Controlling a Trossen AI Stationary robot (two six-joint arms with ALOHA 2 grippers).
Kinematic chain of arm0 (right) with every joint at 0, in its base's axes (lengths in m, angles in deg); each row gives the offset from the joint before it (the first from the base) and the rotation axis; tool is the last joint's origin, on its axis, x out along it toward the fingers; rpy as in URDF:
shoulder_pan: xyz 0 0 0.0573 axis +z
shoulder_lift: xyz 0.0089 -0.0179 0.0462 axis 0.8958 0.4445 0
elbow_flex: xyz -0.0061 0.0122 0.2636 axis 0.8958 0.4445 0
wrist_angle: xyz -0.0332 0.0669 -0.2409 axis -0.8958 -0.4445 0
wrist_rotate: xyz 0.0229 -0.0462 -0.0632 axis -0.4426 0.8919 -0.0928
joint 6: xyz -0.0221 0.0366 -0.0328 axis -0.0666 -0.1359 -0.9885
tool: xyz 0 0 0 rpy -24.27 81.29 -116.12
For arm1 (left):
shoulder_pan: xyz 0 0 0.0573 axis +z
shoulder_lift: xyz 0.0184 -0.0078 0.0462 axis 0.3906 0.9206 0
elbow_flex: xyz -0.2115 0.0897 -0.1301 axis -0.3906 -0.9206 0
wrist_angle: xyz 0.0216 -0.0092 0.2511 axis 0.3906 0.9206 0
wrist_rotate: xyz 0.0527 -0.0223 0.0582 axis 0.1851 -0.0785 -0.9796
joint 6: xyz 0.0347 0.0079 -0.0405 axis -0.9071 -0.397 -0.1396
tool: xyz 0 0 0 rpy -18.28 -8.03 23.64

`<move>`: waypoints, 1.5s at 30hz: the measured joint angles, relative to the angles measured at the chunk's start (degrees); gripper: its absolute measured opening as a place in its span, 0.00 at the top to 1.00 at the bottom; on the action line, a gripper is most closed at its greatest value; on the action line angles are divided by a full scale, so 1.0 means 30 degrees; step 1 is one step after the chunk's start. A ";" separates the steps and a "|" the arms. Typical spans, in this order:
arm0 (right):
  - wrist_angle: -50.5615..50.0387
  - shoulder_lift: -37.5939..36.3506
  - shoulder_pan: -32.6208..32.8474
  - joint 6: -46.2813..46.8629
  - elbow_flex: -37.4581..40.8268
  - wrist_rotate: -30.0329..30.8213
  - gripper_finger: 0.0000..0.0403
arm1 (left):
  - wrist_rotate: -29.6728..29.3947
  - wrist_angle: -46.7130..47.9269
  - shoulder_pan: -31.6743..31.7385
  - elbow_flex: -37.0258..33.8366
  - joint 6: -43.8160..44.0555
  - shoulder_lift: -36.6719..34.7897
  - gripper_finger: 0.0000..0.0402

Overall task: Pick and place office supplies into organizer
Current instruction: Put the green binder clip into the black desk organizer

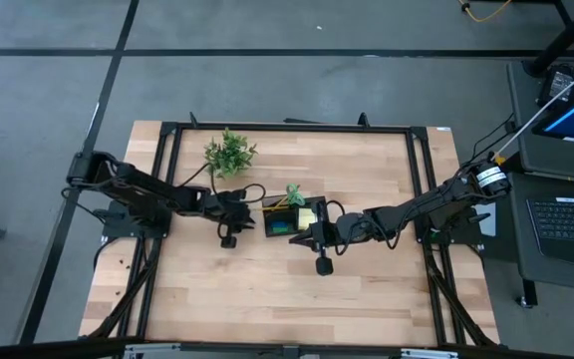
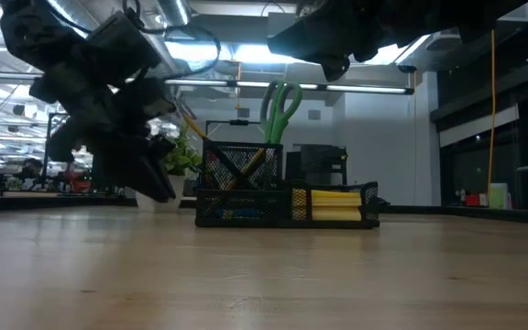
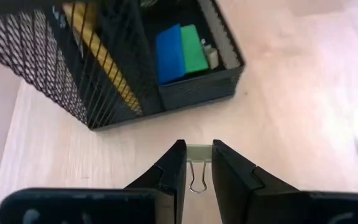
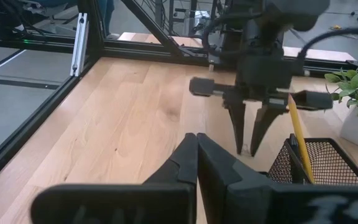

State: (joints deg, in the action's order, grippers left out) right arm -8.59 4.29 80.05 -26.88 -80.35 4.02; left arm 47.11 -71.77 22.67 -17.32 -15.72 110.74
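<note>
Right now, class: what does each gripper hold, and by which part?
The left gripper pinches a small binder clip by its body, wire handles hanging down. The right gripper is shut, holding nothing.

Left tool [image 3: 199, 163] lowered near the tabletop, fingers pinched narrowly, right tool [image 4: 197, 155] fully closed, raised mid-table
</note>
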 joint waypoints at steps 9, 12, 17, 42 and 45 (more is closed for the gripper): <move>-0.0023 0.0000 0.0000 0.0007 0.0000 -0.0007 0.98 | -0.0011 0.1196 -0.1700 0.0007 -0.0611 -0.1682 0.85; -0.0015 0.0000 0.0000 0.0007 0.0000 -0.0007 0.98 | -0.0176 0.0681 -0.2453 0.0007 -0.0632 -0.2022 0.85; 0.0023 0.0000 0.0000 0.0036 0.0000 -0.0007 0.98 | -0.2007 -0.1460 -0.3329 0.0015 -0.0809 -0.2208 0.85; 0.0415 0.0000 -0.0022 -0.0001 0.0015 -0.0007 0.98 | -0.3866 -0.7359 -0.2106 0.1671 -0.3682 0.2765 0.84; 0.0407 0.0000 -0.0022 0.0013 0.0015 -0.0007 0.98 | -0.3890 -0.6956 -0.2106 0.2573 -0.4254 0.3724 0.83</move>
State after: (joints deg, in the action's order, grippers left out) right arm -7.37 4.29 79.99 -26.84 -80.30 4.00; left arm 35.44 -92.64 16.36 -9.60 -28.48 121.91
